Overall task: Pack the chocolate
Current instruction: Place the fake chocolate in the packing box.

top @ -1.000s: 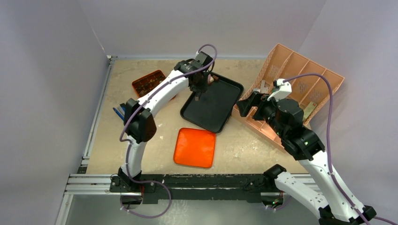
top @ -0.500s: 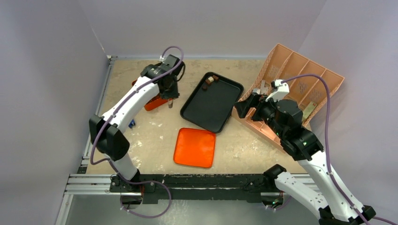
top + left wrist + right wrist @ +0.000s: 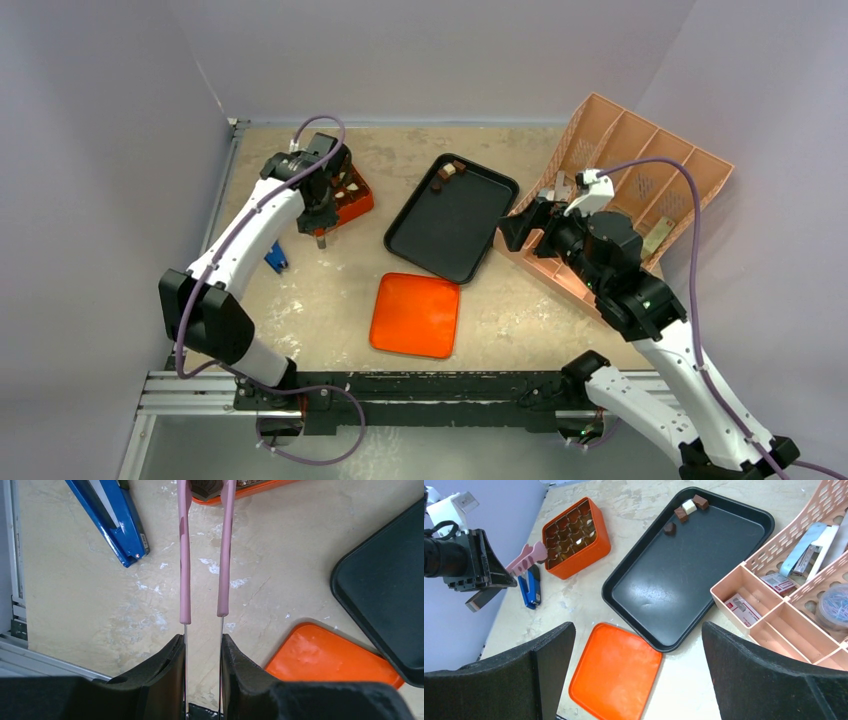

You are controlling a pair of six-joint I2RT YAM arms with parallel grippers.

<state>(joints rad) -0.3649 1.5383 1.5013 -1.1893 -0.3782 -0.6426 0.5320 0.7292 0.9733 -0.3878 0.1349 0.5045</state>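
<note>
**Fig.** We judge packing well advanced: four tiny cubes of chocolate [image 3: 681, 514], three brown and one cream-white, lie in the far corner of the black tray [image 3: 684, 580]; the rest appear seated in cells of the orange box [image 3: 584, 560]. The left hand [image 3: 202, 645] clamps pink tweezers [image 3: 184, 570], tips at the box; the right hand [image 3: 638, 630] gapes wide, empty.

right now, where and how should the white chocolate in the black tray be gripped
Take the white chocolate by its two free side faces, from straight above. Brown pieces flank it closely on the other two sides, and the raised rim of the black tray is near, so a sideways approach looks blocked. The pink tweezers in the left tool probably suit it.
</note>
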